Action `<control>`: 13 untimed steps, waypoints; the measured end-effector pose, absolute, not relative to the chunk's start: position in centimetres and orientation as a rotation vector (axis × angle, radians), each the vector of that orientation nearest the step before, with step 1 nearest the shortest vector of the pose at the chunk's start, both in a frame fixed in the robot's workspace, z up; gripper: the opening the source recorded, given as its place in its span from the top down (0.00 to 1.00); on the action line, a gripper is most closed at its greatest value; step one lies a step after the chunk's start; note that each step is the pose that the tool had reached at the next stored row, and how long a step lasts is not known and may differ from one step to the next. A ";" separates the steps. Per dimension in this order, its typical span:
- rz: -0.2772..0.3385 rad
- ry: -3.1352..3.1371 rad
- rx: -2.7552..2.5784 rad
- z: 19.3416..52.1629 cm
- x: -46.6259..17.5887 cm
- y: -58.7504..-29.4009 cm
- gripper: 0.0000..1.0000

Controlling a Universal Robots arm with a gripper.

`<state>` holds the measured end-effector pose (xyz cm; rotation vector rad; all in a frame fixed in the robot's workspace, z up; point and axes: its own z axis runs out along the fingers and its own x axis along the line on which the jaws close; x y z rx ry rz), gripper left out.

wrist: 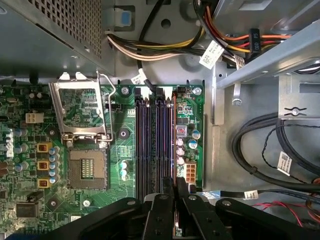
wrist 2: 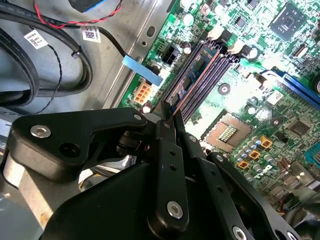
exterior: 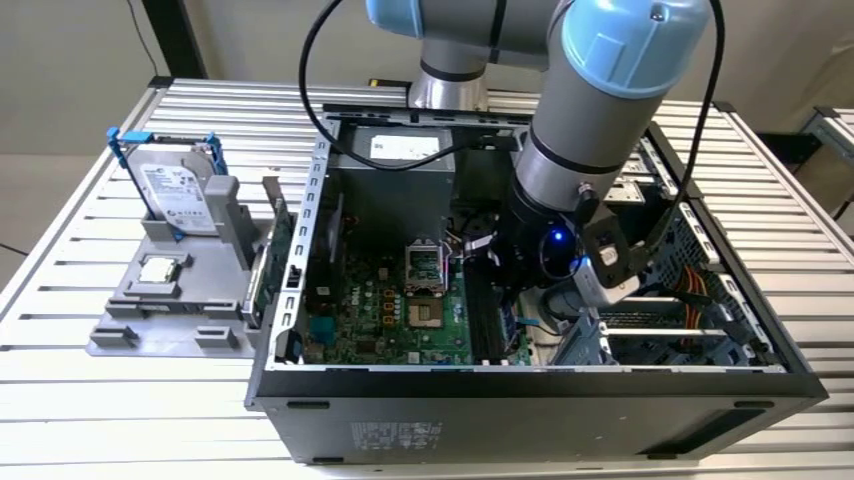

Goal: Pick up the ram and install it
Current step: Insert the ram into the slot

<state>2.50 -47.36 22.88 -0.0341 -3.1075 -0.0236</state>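
Note:
My gripper (exterior: 518, 300) reaches down inside the open computer case (exterior: 534, 400), over the green motherboard (exterior: 387, 310). In both wrist views its black fingers (wrist 2: 165, 135) are closed near the middle of the ram (wrist 2: 196, 75), a thin blue stick seen edge-on. The ram (wrist: 173, 145) runs lengthwise along the memory slot closest to the board's edge, beside the other dark memory slots (wrist: 150, 140). I cannot tell whether it is seated in that slot. The gripper (wrist: 175, 189) is near the slot's middle; its tips (wrist 2: 167, 117) pinch the ram.
An open CPU socket (wrist: 82, 125) lies beside the slots. Cable bundles (wrist: 150, 45) and thick black cables (wrist: 265, 150) crowd the case wall. On the exterior view's left, a grey fixture (exterior: 167, 320) carries a hard drive (exterior: 180, 185) and a CPU chip (exterior: 160, 268).

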 end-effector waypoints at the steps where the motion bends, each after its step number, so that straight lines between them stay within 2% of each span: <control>1: -0.024 -3.107 -0.034 22.8 2.5 -47.4 1.00; 13: -0.022 -3.107 -0.032 22.2 2.5 -47.4 1.00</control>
